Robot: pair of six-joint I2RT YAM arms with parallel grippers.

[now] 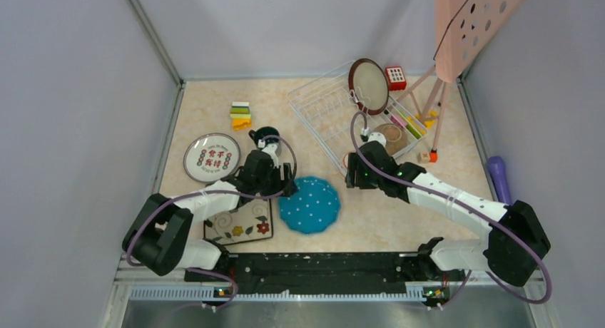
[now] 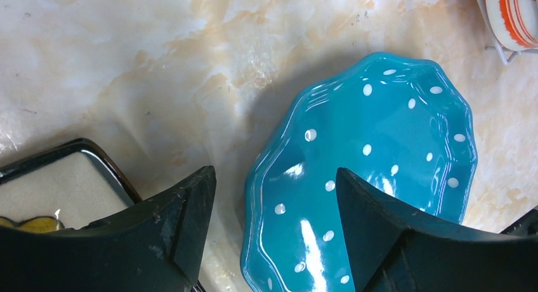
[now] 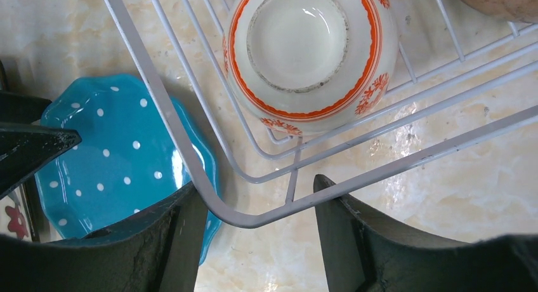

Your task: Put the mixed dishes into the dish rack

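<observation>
The blue white-dotted scalloped plate [image 1: 309, 205] lies flat at the table's middle. My left gripper [image 1: 287, 184] is open and empty, its jaws either side of the plate's left rim [image 2: 380, 146]. My right gripper [image 1: 354, 172] is open and empty, its jaws straddling the near corner wire [image 3: 190, 146] of the white dish rack [image 1: 324, 110]. In the rack are the upright red-rimmed cream plate [image 1: 368, 85], the brown bowl [image 1: 392, 137] and the upturned orange-patterned bowl [image 3: 304, 51]. The dark mug [image 1: 267, 136], the white red-marked plate [image 1: 212, 157] and the square floral plate [image 1: 239, 224] sit on the left.
A stack of coloured blocks [image 1: 241, 115] lies behind the mug. A red toy cube [image 1: 396, 78] and a pink perforated board [image 1: 464, 28] on a stand are behind the rack. A purple object [image 1: 498, 177] lies by the right wall. Walls close in left, back and right.
</observation>
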